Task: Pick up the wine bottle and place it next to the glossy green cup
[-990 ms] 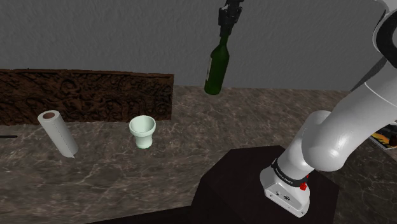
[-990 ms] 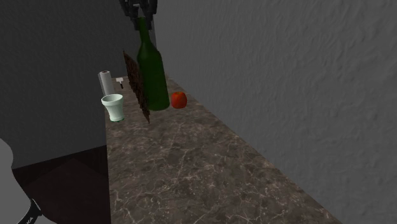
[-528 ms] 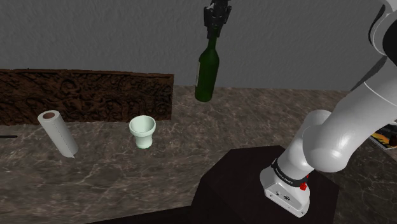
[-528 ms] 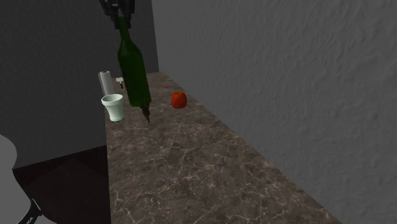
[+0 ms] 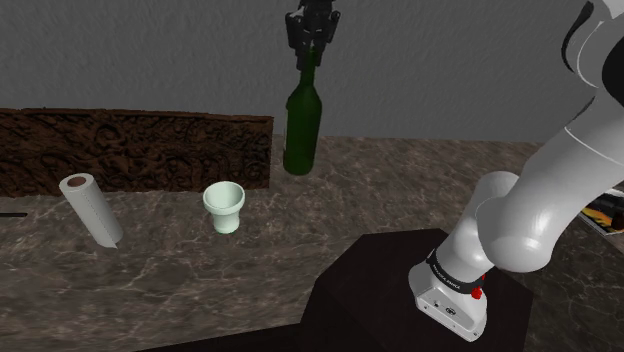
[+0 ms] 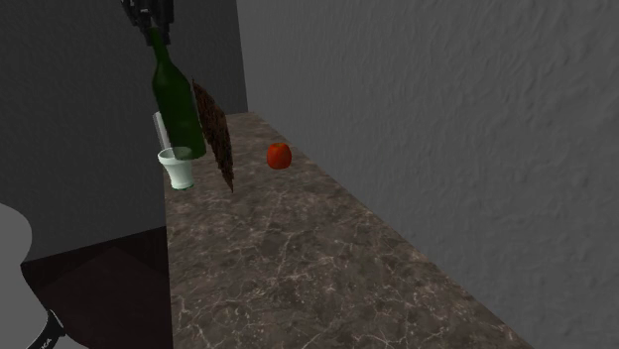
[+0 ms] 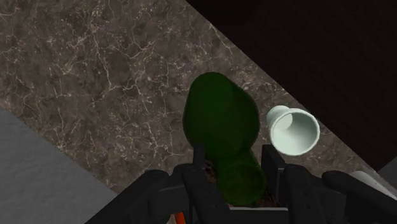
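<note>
Gripper (image 5: 312, 50) grips the dark green wine bottle (image 5: 302, 125) by its neck, aloft in the transport step; next, lower it upright beside the pale green cup (image 5: 225, 207)

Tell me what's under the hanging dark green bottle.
Below is brown veined counter; the pale green cup stands beside, not under. The dark green bottle itself covers the patch straight beneath.

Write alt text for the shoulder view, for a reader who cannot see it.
A black gripper holds a dark green wine bottle by its neck, above a veined counter. A pale green cup and a white roll sit on the counter, further left.
</note>
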